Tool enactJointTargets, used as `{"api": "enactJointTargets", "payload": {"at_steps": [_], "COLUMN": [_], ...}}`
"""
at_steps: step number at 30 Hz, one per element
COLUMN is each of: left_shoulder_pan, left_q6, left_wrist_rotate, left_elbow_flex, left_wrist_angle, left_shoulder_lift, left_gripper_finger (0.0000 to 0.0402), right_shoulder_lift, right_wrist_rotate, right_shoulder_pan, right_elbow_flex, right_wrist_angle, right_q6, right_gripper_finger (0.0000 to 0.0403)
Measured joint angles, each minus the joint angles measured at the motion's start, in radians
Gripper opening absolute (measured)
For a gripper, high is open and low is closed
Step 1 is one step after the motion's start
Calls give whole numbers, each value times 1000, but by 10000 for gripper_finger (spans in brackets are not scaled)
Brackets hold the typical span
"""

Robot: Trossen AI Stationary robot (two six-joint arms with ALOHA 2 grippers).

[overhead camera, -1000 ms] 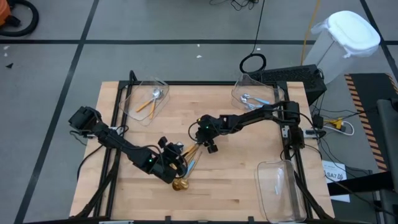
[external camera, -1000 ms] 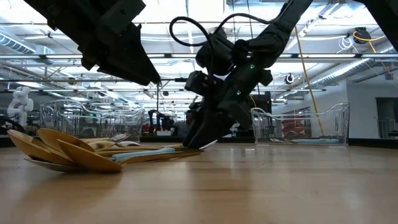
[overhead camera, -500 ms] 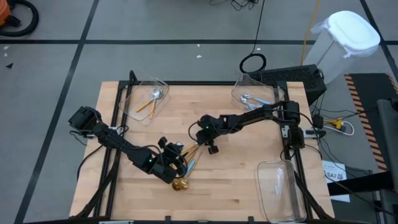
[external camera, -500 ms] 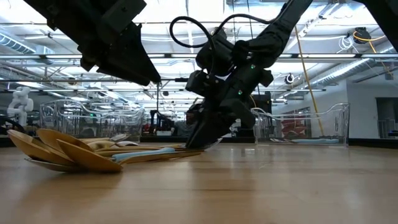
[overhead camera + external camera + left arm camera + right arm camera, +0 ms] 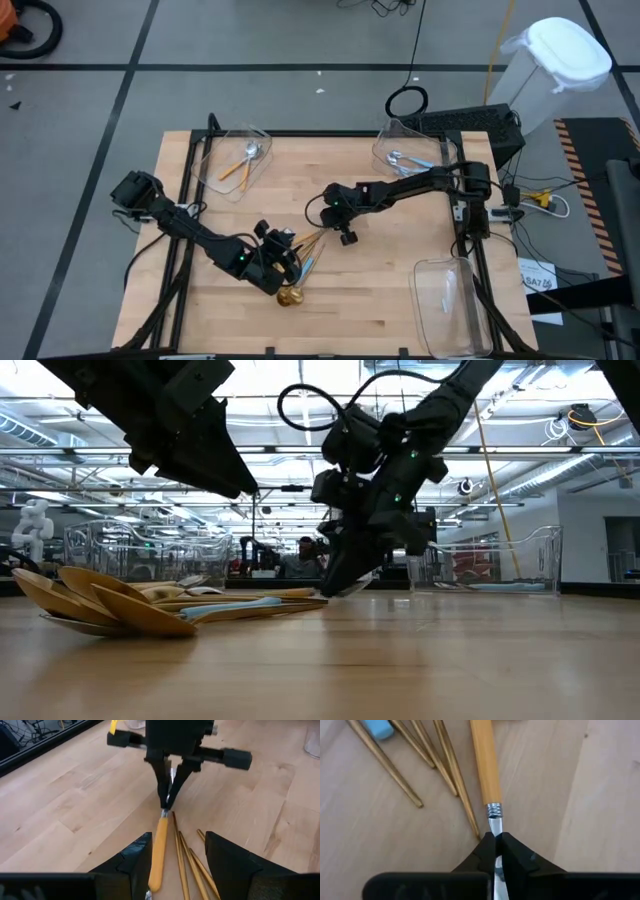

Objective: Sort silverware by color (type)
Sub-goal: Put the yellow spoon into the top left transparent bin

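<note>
We've got the right gripper (image 5: 495, 851) clamped on the orange-handled knife (image 5: 159, 851) at its thin silver blade, centre frame beside the gold spoons (image 5: 445, 770). It's light, stiff, slick metal there; the fatter handle would grip safer. The left gripper (image 5: 175, 855) hovers apart, lower centre.
</note>
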Motion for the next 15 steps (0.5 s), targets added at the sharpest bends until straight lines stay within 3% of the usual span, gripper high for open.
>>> {"api": "enactJointTargets", "payload": {"at_steps": [10,15], "left_shoulder_pan": [4,27], "left_q6": [6,14], "left_wrist_rotate": [-1,1], "left_elbow_flex": [0,0], "left_wrist_angle": [21,52], "left_shoulder_lift": [60,125], "left_gripper_finger": [182,182], "right_shoulder_lift": [-113,-144], "right_wrist_rotate": [51,132], "right_shoulder_pan": [5,29], "right_elbow_flex": [1,2], "right_wrist_angle": [-171,-224], "right_q6": [1,8], "right_gripper_finger": [1,1]}}
